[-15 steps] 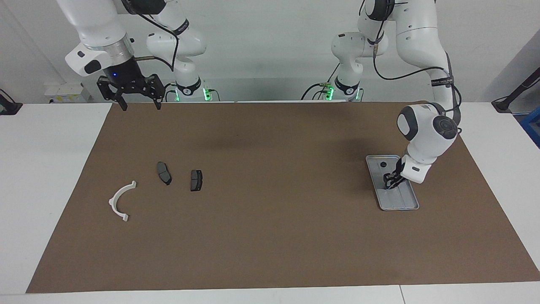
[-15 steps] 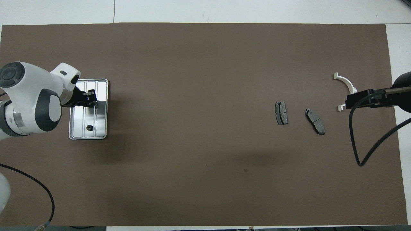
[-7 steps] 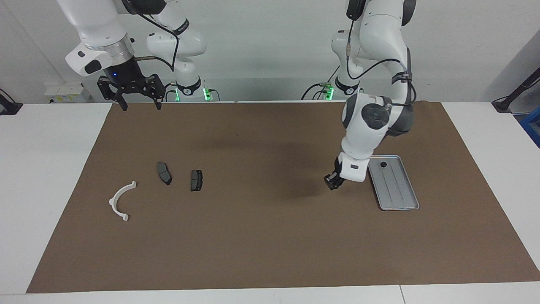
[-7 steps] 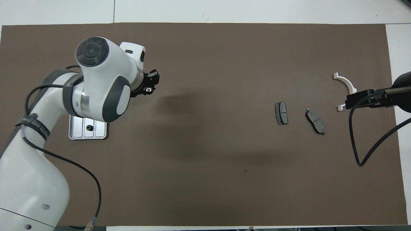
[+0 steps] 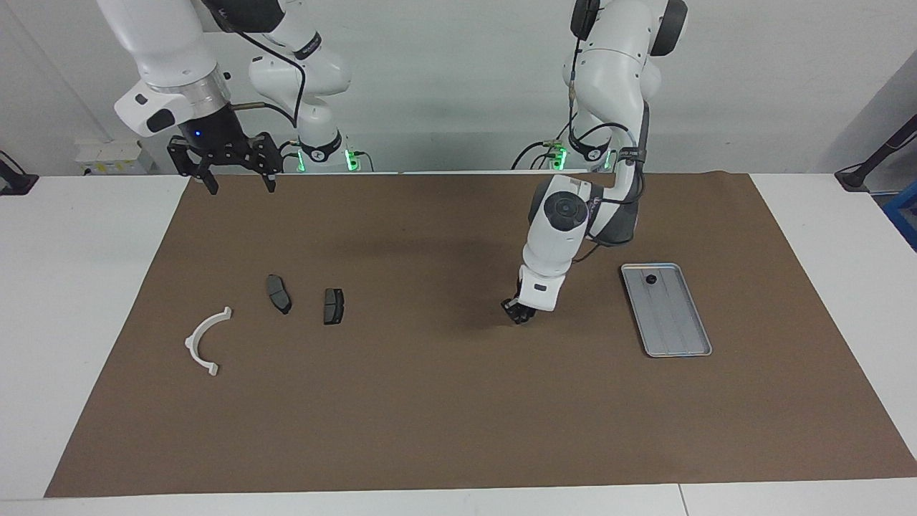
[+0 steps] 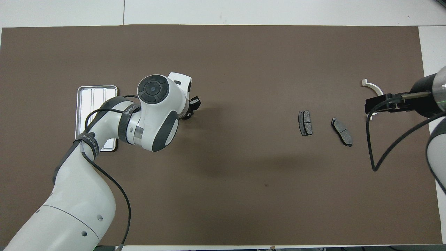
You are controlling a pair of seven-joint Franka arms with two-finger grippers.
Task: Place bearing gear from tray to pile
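The silver-grey tray [image 5: 677,330] [image 6: 92,101] lies at the left arm's end of the mat, with one small black round part [image 5: 651,279] in its corner nearest the robots. My left gripper [image 5: 517,315] [image 6: 193,108] hangs low over the bare mat between the tray and the pile. It is shut on a small bearing gear that the fingers mostly hide. The pile lies at the right arm's end: a white semicircular bracket [image 5: 206,340] [image 6: 372,86] and two dark pads [image 5: 279,293] [image 5: 333,306] [image 6: 305,122] [image 6: 342,131]. My right gripper [image 5: 240,179] [image 6: 374,104] waits open, raised over the mat's edge by the robots.
A brown mat [image 5: 430,416] covers most of the white table. The left arm's elbow and forearm [image 6: 153,111] hide part of the tray in the overhead view. A black cable [image 6: 373,146] hangs from the right arm.
My left gripper has moved out of the tray and swung toward the pile, now well past the tray's rim. The right gripper has shifted only slightly.
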